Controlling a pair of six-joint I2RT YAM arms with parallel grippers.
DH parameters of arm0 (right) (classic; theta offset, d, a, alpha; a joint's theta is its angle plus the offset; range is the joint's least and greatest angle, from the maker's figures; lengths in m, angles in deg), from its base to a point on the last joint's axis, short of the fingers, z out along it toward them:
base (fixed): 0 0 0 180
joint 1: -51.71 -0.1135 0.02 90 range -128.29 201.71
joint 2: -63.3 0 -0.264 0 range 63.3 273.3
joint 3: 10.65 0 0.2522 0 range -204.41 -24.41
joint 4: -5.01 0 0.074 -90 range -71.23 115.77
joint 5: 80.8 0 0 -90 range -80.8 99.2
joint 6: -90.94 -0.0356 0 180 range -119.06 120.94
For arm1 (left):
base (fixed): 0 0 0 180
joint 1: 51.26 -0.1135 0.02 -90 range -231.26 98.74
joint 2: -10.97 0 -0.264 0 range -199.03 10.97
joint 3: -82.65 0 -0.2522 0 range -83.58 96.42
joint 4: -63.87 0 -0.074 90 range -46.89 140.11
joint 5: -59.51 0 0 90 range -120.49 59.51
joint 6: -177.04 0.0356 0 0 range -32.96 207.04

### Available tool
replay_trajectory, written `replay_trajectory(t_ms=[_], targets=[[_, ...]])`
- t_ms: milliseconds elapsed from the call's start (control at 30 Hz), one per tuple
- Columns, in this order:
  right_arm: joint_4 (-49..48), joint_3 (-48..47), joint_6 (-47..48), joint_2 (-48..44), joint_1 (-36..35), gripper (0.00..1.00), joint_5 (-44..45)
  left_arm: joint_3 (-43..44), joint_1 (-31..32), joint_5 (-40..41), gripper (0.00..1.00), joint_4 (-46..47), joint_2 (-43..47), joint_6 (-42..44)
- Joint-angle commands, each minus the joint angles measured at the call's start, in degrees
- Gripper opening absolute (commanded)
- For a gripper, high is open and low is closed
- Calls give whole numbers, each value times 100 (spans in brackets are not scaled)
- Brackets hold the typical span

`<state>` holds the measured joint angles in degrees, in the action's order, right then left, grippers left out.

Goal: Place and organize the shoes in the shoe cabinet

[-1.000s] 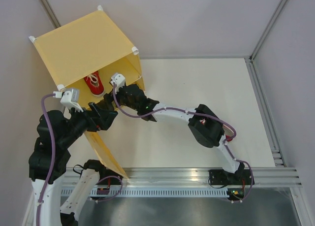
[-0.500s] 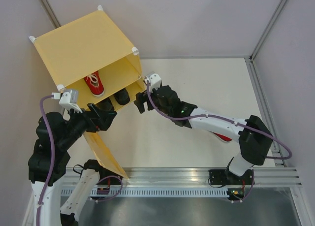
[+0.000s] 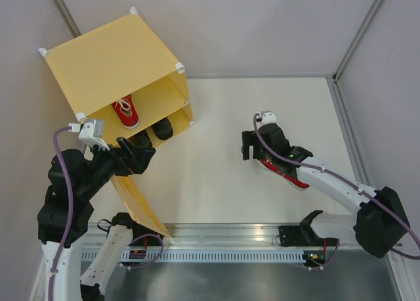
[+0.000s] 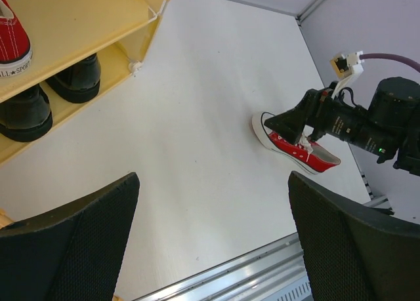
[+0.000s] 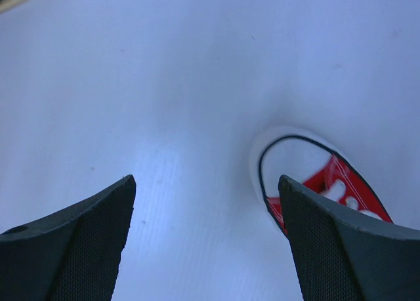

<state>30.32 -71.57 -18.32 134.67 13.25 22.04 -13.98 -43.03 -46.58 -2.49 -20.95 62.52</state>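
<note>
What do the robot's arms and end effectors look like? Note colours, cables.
The left arm and right arm each have black joints, white links, a purple cable and white wrist camera. Black, mesh-textured fingers tip the left end effector and right end effector.

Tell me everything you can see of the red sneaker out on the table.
The red sneaker is a canvas low-top with white laces, white sole and black-edged white toe cap. It stands upright on its sole on the white table, apart from the cabinet, toe turned roughly toward it. The right gripper hovers over its toe end, jaws open; nothing seems to touch the shoe.
</note>
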Motion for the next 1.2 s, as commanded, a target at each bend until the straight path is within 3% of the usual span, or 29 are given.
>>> replay_trajectory(t_ms=[0, 267, 600, 767, 1033, 1167], targets=[[883, 478, -586, -386, 548, 92, -106, 133, -32, 590, 98, -233, 72, 315], [1947, 760, -684, -1055, 1129, 93, -204, -166, -32, 468, 98, -84, 134, 368], [1930, 1305, -728, -1249, 2184, 94, -1126, -193, -32, 388, 98, 13, 99, 342], [1877, 1349, -701, -1126, 2202, 93, -1258, -298, -32, 300, 98, 57, 72, 307], [1649, 1420, -341, -458, 2167, 89, -2356, -342, -32, 256, 99, 145, 63, 245], [1517, 1411, -332, -265, 2009, 81, -2409, -395, -32, 212, 98, 162, 72, 219]])
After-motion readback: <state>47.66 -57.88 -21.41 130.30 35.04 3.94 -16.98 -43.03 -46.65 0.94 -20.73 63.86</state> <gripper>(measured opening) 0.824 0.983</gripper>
